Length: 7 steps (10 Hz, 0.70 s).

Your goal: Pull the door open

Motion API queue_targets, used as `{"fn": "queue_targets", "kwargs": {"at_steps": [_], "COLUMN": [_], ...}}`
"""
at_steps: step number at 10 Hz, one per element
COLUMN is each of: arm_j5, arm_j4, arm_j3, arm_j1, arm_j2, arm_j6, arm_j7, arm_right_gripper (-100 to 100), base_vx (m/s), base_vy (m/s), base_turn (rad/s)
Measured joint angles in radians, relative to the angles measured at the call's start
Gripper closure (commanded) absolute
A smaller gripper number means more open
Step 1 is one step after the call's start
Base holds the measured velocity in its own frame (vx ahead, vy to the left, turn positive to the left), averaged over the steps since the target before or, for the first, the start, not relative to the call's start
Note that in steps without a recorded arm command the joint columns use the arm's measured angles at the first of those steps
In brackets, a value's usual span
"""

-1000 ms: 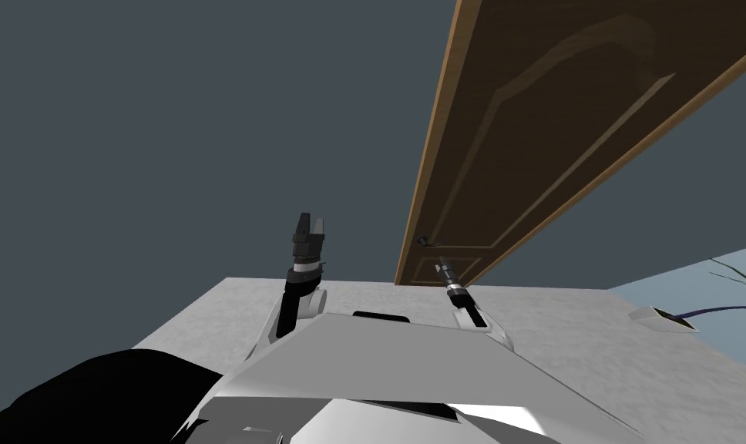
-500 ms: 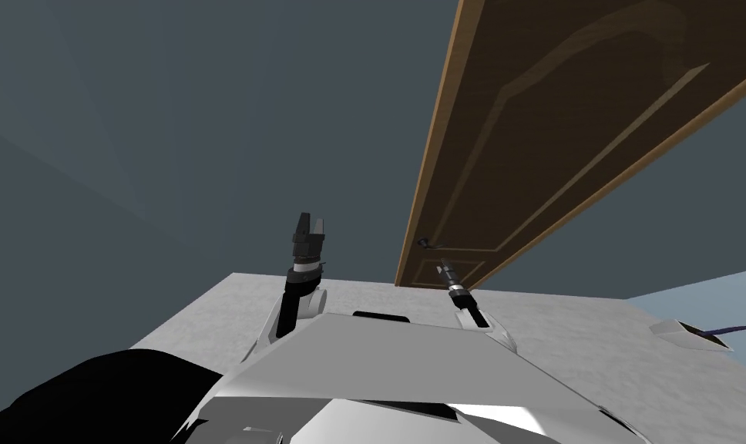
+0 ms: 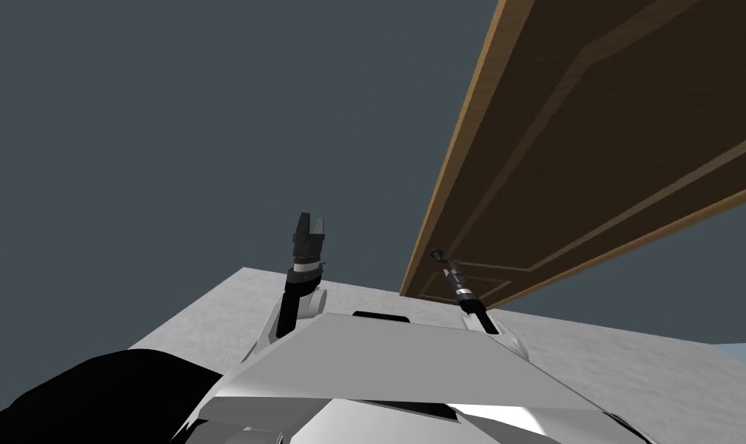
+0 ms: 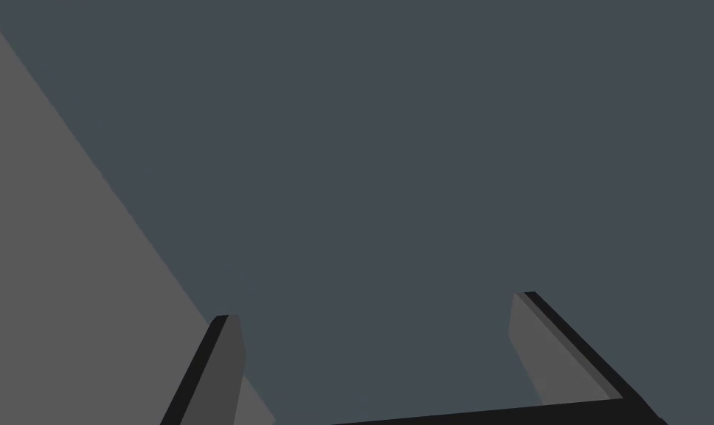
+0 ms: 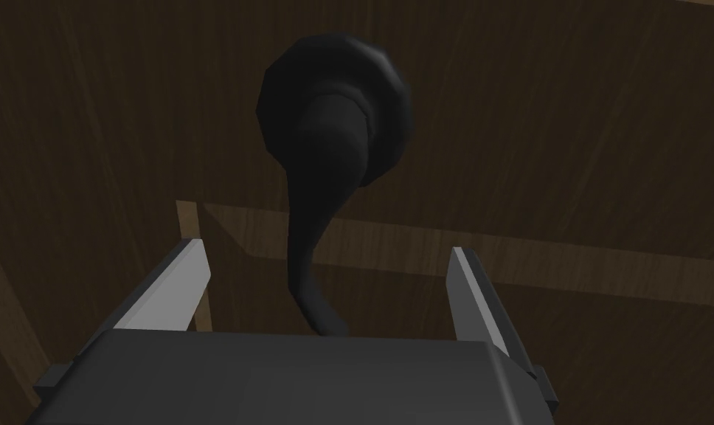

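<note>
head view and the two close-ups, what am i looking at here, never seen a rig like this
The wide picture comes from a camera on the head of a two-armed robot, facing a brown door. The other two come from cameras on its hands. The right gripper is open, its two fingers either side of the door's black lever handle without pressing it. The left gripper is open too, raised before a dark grey wall, holding nothing.

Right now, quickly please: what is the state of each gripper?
Left gripper: open, holding nothing.
Right gripper: open, straddling the door handle, not gripping.
</note>
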Motion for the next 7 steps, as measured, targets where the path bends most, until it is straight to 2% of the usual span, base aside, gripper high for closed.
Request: {"fn": "queue_targets", "kwargs": {"at_steps": [1,2,3,4,7], "arm_j5": [-0.006,-0.010,-0.013,-0.014,-0.014], "arm_j4": [0.007,0.038,0.042,0.041,0.042], "arm_j3": [-0.010,-0.018,-0.025,-0.025,-0.025], "arm_j1": [0.007,0.001,0.006,0.007,0.005], "arm_j2": [-0.008,-0.012,-0.015,-0.015,-0.015], "arm_j6": [-0.007,-0.025,-0.033,-0.033,-0.032], "arm_j7": [-0.003,-0.006,-0.007,-0.008,-0.009], "arm_right_gripper": [-100,-100,-100,100,100], "base_vx": [0.191,0.178,0.072,-0.009,-0.019], "base_vy": [0.005,-0.013,-0.012,0.002,-0.002], "base_turn": [0.131,0.096,0.017,-0.012,0.001]}}
